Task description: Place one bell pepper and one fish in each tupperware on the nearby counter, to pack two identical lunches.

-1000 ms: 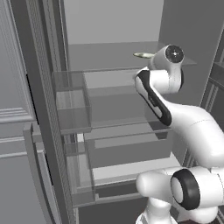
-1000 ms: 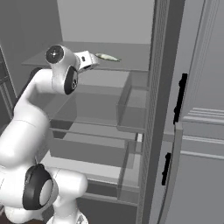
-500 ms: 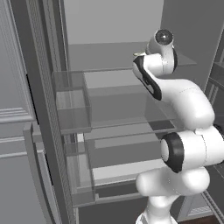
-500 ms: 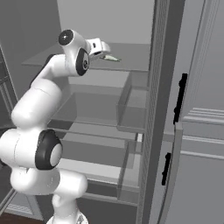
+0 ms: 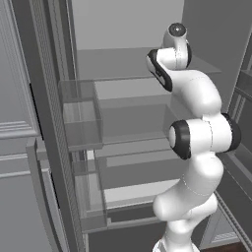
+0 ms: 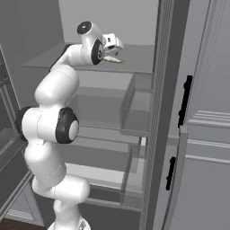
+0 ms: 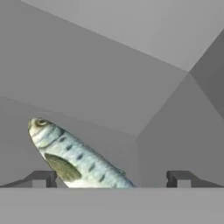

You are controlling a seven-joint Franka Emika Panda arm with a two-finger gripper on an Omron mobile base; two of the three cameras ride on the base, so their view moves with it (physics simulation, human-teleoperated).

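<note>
Silvery and spotted, the fish lies on the top grey shelf inside the open fridge. White and bendy, the robot arm reaches up there, and its gripper is spread wide open with the fish lying between the two dark fingertips, not grabbed.

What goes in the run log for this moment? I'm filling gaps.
stage: reaching for fish | gripper: open, nothing held | fish: lying on fridge shelf, between fingertips
</note>
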